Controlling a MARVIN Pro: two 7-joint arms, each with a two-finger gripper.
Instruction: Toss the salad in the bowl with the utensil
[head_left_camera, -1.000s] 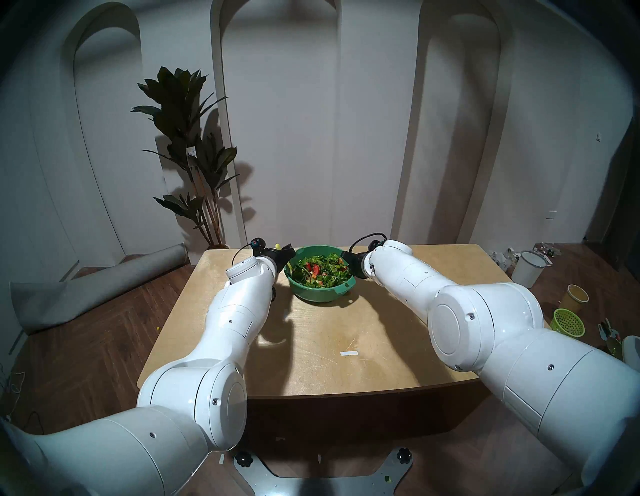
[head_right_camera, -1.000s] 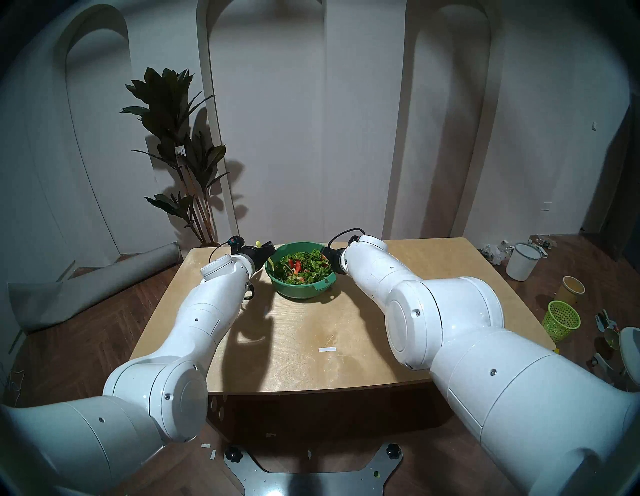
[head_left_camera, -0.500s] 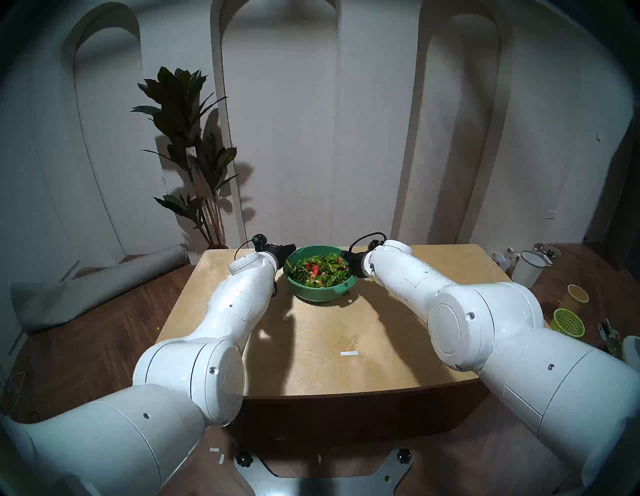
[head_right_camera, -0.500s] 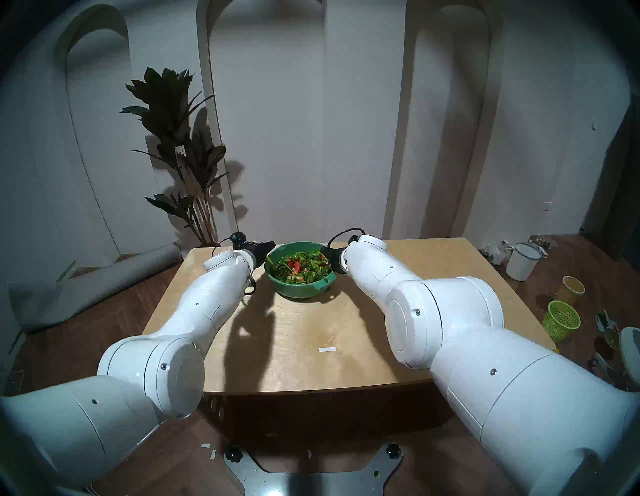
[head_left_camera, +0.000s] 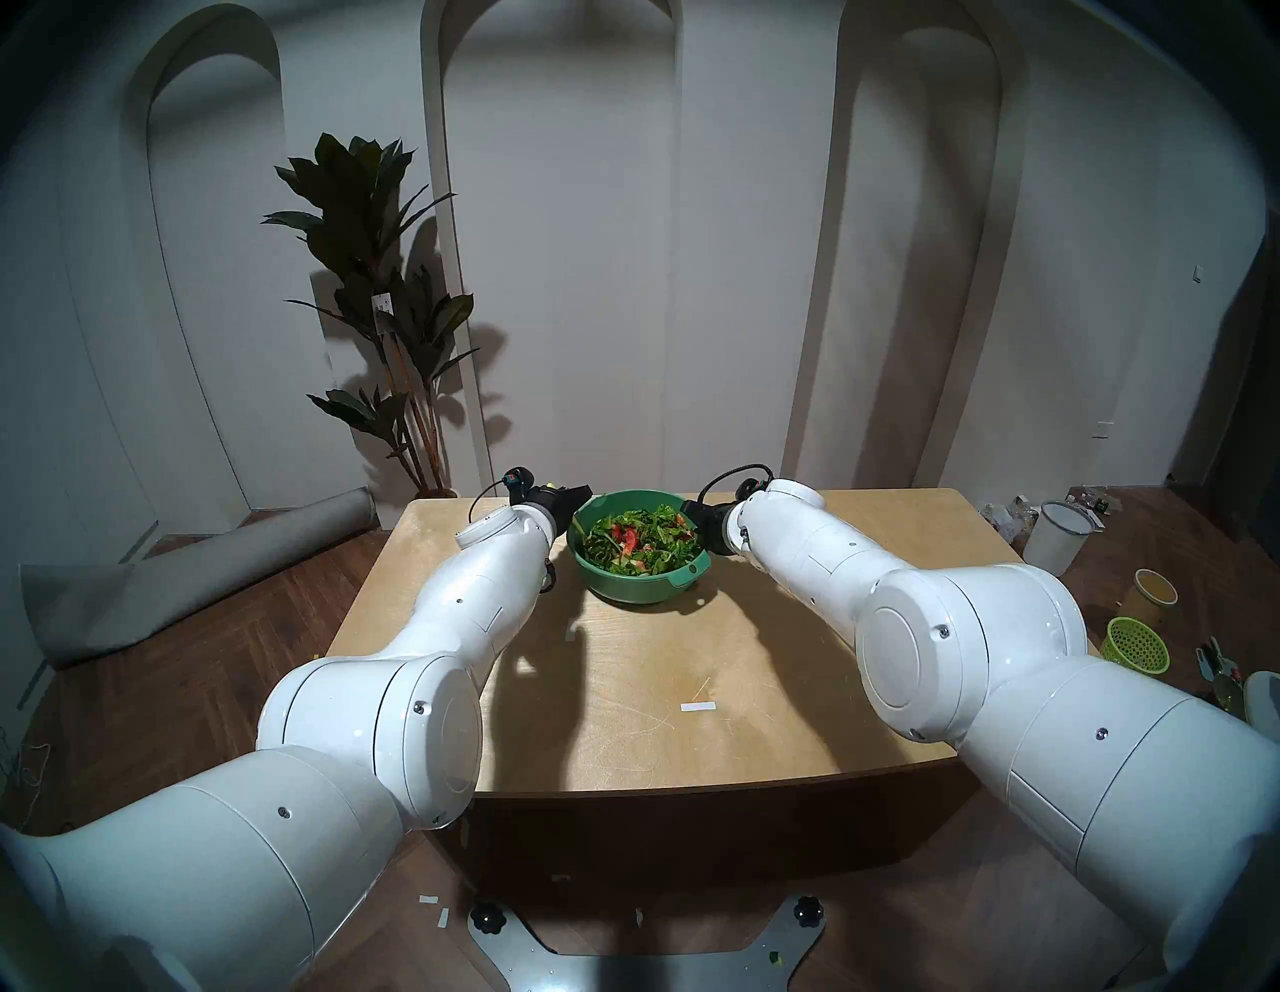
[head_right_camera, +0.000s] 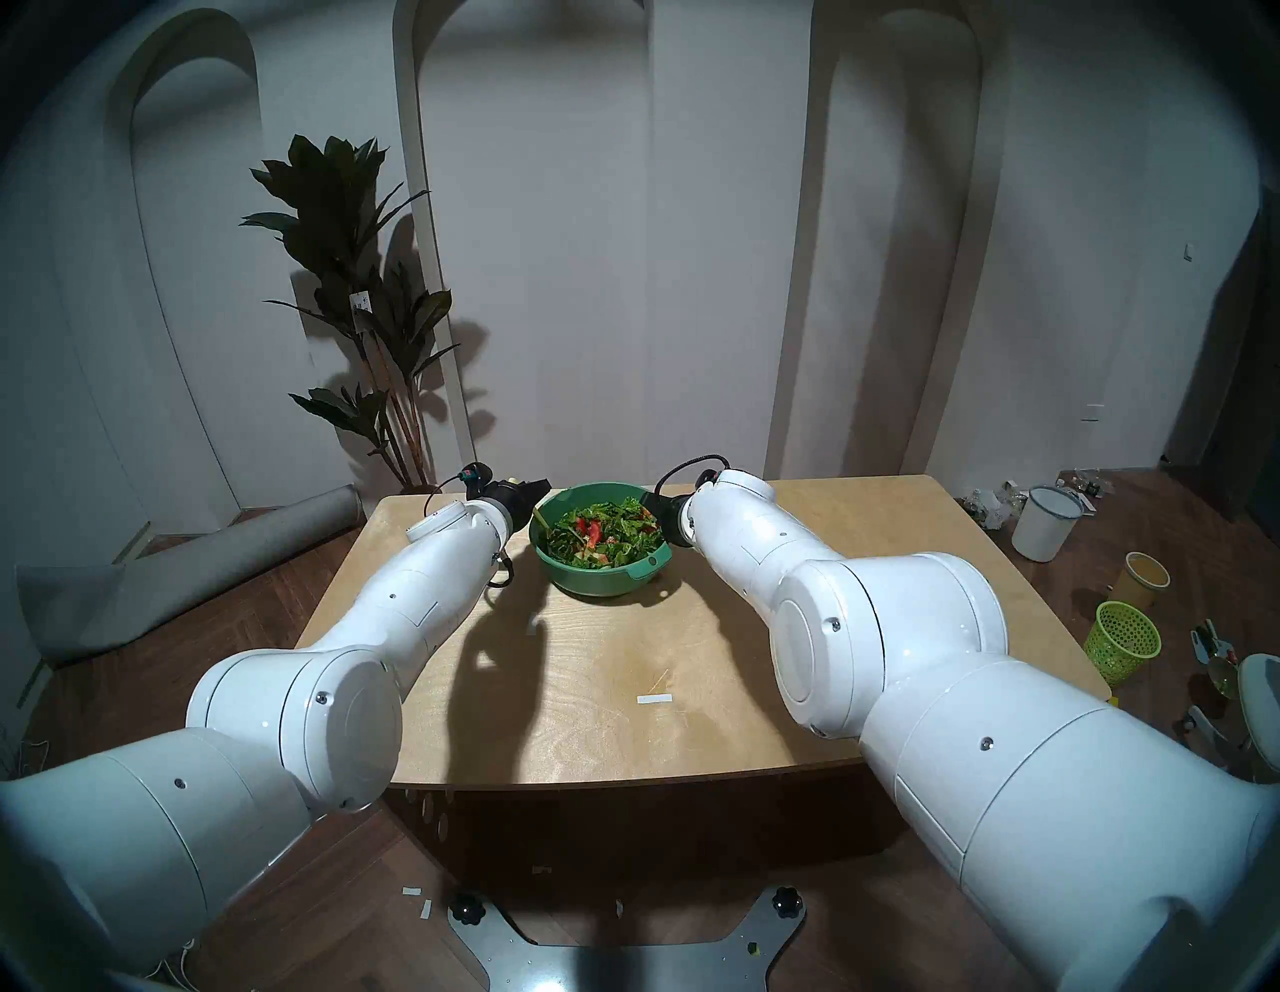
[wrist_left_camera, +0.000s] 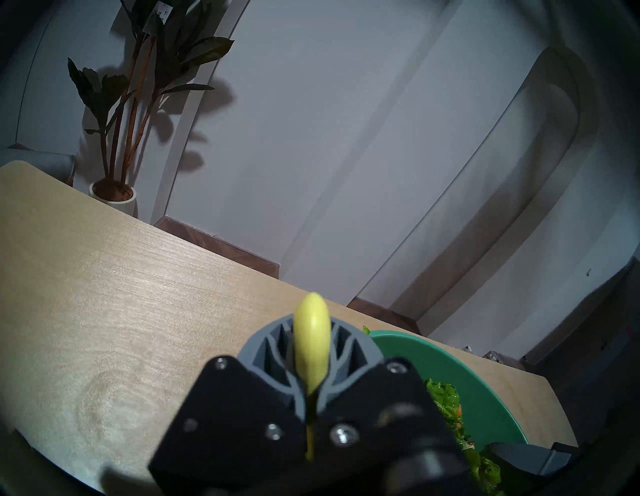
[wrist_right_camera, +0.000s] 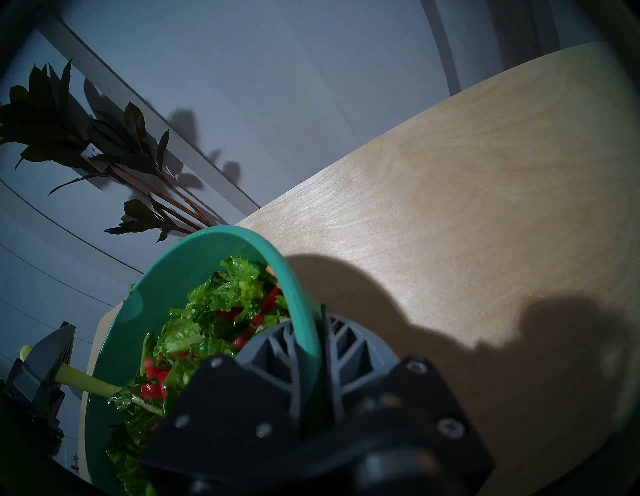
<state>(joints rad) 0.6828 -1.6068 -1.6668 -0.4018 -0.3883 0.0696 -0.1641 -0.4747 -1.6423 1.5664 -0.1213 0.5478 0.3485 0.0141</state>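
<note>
With both grippers clamped, the tossing itself looks about to begin.

While the left gripper (wrist_left_camera: 310, 374) pinches the yellow-green spoon (wrist_left_camera: 310, 346) by its handle, the handle's rounded end pokes out past the fingers (wrist_left_camera: 266, 350), and in the right wrist view the shaft slants down over the rim into the salad (wrist_right_camera: 207, 332). The right gripper (wrist_right_camera: 304, 346) is closed on the rim of the bowl (head_left_camera: 641, 589), one finger inside and one outside, steadying it. The bowl sits near the table's (head_left_camera: 692, 665) far edge, about midway between its far corners, heaped with lettuce and red tomato pieces. As I judge it, grasp and brace are done; next the spoon should sweep and lift through the leaves, shallow enough not to flick pieces over the rim, while the right grip keeps the bowl from sliding.
</note>
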